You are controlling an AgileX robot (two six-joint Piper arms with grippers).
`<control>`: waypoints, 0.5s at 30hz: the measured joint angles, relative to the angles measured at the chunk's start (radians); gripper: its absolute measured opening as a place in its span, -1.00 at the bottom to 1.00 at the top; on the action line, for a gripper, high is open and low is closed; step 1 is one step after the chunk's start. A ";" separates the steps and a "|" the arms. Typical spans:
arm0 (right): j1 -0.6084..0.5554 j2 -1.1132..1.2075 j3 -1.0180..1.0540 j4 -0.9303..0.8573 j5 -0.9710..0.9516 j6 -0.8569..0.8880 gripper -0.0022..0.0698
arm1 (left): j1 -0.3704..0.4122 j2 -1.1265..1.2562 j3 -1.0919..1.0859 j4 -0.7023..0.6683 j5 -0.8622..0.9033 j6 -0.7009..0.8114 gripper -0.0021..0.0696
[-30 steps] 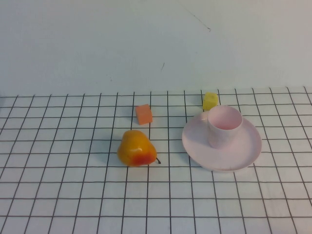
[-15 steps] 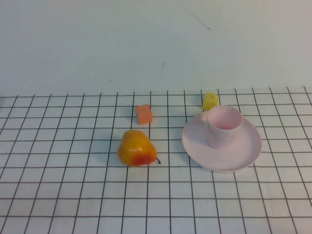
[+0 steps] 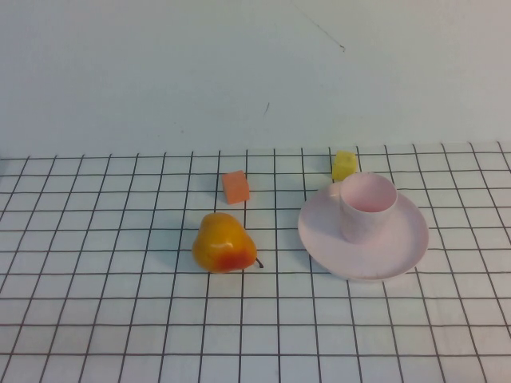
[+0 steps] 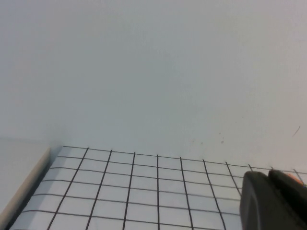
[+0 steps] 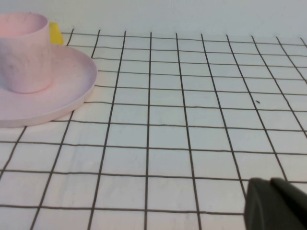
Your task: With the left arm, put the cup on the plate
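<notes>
Cup (image 3: 368, 206) upright on the plate (image 3: 399, 251), toward its far side, on the right half of the gridded desk (image 3: 120, 319); you also see both in the right wrist view, cup (image 5: 25, 52) on plate (image 5: 72, 86). A yellow block (image 3: 344, 164) sits just behind the plate's far rim. A pear (image 3: 223, 243) lies well left of the plate, an orange block (image 3: 235, 187) behind it. You see only a dark edge of the left gripper (image 4: 273, 201) over bare grid near the desk's edge, and of the right gripper (image 5: 276, 205) well apart from the plate; both pairs of jaws are closed.
</notes>
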State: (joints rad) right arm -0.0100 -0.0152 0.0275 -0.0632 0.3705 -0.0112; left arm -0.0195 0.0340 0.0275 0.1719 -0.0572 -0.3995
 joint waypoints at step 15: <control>0.000 0.000 0.000 0.000 0.000 0.000 -0.95 | 0.000 -0.043 0.000 -0.233 0.366 0.301 -0.95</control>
State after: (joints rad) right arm -0.0100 -0.0152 0.0275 -0.0632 0.3705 -0.0112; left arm -0.0195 -0.0089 0.0275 -0.0607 0.3084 -0.0988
